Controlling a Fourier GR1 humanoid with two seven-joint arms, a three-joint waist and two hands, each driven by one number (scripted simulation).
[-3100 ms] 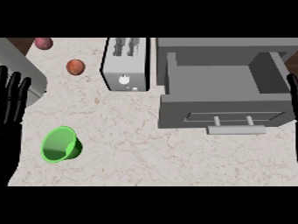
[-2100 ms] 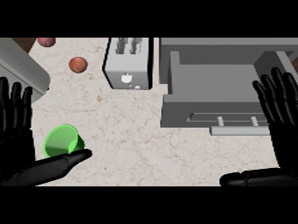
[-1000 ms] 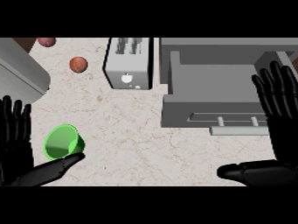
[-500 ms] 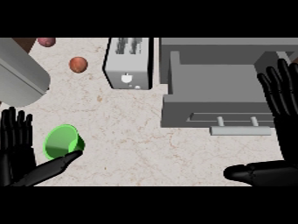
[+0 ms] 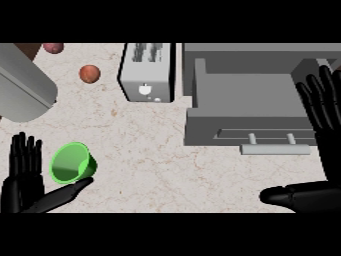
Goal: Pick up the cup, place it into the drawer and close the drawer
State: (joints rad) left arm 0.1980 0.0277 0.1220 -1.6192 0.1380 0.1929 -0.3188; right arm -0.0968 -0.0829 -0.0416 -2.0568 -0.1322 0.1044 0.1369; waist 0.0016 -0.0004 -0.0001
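1. We see the cup [image 5: 72,163] as a bright green, smooth-walled vessel with a wide round rim and a paler green inside; it lies on its side on the marble counter [image 5: 165,165], low at the view's left.
2. Its mouth faces left and slightly up the view, toward our left palm; its long axis runs roughly left to right, base to the right.
3. Our left hand [image 5: 24,185] is spread open just beside the cup, fingers straight and pointing up the view, thumb stretched out under the cup's lower edge; we cannot tell whether the thumb touches it; nothing is grasped.
4. Our right hand [image 5: 332,130] is likewise open and holds nothing; its straight fingers lie over the right side of the open drawer [image 5: 247,100], its thumb points left along the lower edge.
5. The grey drawer stands pulled out, its handle [image 5: 275,148] at the front; the cup is well apart from it.
6. A toaster [image 5: 148,71] sits left of the drawer; an egg [image 5: 89,73] lies further left.
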